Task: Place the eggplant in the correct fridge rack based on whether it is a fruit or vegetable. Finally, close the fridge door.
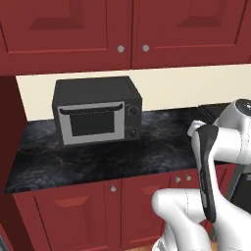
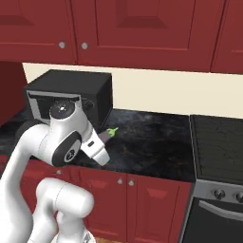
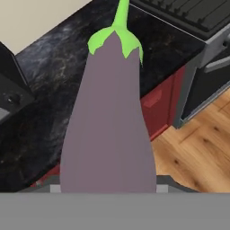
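Greyish-purple eggplant, long and smooth with a bright green cap and stem, sits nearest the hand camera, its broad end at the bottom edge where the jaws are and its stem pointing straight away from them. Fingertips are hidden behind the fruit, so whether the jaws are clamped on it cannot be confirmed; it is off the counter and projecting from the hand.

From the right base camera, the white two-finger gripper is held above the black speckled stone countertop, with the green stem tip of the eggplant just showing beyond the wrist. Hand and produce are to the right of the black countertop toaster oven with its grey-framed glass door, near it but apart.

Dark red cabinet doors run below the counter and more above. A black stove with a grated cooktop stands at the counter's right end. Wood plank flooring lies below.
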You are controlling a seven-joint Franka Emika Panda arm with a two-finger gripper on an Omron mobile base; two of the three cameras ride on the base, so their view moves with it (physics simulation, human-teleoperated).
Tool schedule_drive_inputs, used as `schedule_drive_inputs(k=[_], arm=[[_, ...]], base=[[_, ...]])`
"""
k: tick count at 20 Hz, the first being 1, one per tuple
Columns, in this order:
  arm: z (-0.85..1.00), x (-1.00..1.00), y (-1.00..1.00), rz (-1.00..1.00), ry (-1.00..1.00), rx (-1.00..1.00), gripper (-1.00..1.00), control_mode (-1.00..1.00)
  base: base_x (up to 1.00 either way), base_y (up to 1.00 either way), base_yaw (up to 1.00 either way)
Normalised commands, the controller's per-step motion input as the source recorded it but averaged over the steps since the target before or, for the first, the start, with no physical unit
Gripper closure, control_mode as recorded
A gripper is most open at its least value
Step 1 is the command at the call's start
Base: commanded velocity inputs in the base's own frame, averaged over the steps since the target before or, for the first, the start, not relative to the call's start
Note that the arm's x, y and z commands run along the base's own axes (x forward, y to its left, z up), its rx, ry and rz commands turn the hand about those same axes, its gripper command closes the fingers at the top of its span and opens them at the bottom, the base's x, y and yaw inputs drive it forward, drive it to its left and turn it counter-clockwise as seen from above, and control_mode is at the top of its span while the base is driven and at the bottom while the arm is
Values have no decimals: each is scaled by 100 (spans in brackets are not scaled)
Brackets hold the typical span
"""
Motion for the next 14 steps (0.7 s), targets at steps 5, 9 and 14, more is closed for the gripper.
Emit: schedule_drive_inputs(k=[5,9,14], arm=[[0,0,0,0,0,0,100,100],[0,0,0,0,0,0,100,100],[0,0,0,0,0,0,100,100]], base=[[-56,0,12],[-21,12,25],[-34,16,39]])
